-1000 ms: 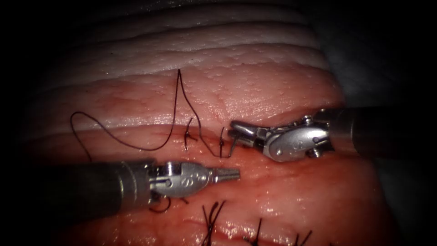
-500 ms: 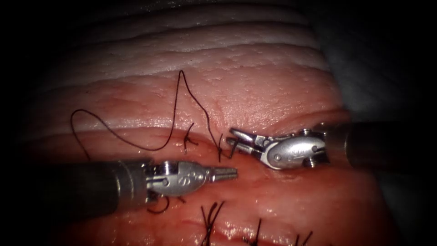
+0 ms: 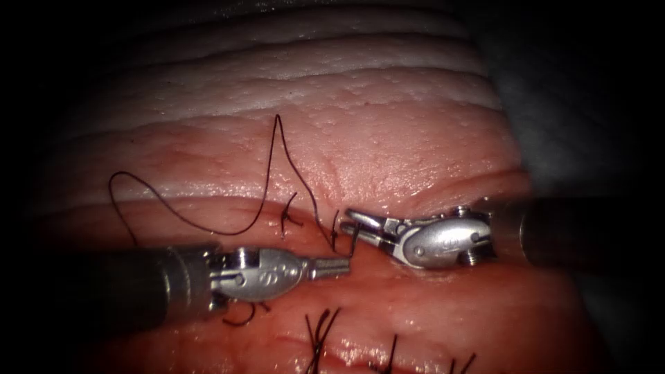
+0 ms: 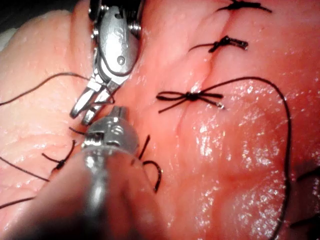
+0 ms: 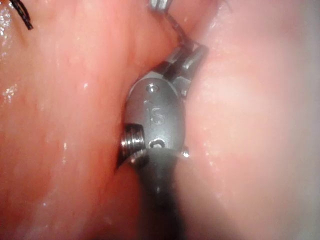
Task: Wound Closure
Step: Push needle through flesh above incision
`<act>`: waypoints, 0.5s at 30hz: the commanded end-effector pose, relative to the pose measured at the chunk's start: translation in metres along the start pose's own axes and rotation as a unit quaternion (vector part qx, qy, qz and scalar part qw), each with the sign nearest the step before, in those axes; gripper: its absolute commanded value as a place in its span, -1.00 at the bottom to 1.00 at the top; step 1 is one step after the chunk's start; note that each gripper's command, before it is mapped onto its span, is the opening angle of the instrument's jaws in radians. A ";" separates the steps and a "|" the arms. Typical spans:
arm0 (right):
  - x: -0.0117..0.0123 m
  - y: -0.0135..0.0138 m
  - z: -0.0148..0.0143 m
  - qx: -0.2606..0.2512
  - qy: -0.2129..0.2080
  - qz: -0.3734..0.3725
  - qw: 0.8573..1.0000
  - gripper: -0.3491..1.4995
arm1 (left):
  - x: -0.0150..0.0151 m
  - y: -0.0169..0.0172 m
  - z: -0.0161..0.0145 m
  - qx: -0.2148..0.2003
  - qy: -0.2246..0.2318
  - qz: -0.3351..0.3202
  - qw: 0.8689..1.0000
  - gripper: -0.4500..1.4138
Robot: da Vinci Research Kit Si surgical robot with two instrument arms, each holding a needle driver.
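1. The thread [image 3: 277,119] lies in a slack loop on the tissue [image 3: 388,138] at the far left. It rises to a sharp peak, then drops to the cut [image 3: 208,201], beside a tied stitch [image 3: 287,215].
2. The left tool [image 3: 336,266] lies with its long axis roughly level and its tip pointing right. Its fingers are closed together. The tip sits against the lower end of a short stretch of thread; we cannot tell whether it pinches that end or only touches it.
3. This short dark stretch is part of the long thread. It stands steeply at the cut, between the two tool tips.
4. The right tool [image 3: 357,225] points left, with its fingers parted a little. The thread's upper part sits at their opening; we see no clear grip on it. The left wrist view shows the same parted fingers [image 4: 80,107] with thread crossing them.
5. Relation for the coming move: both tips are at the thread, the left from below, the right from beside and above.
6. Cut ends of thread [image 3: 320,332] stand up from a lower stitched line.
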 end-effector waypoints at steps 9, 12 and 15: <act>-0.0003 -0.0004 0.0012 0.020 -0.002 -0.005 1.000 -1.00 | -0.0007 0.0010 0.0009 -0.010 -0.019 0.001 1.000 -0.89; -0.0006 -0.0008 0.0013 0.036 -0.006 -0.007 0.999 -1.00 | -0.0008 0.0010 0.0006 -0.012 -0.020 0.002 1.000 -0.89; -0.0006 -0.0012 0.0012 0.037 -0.006 -0.012 0.999 -1.00 | -0.0009 0.0009 0.0004 -0.013 -0.020 0.002 1.000 -0.89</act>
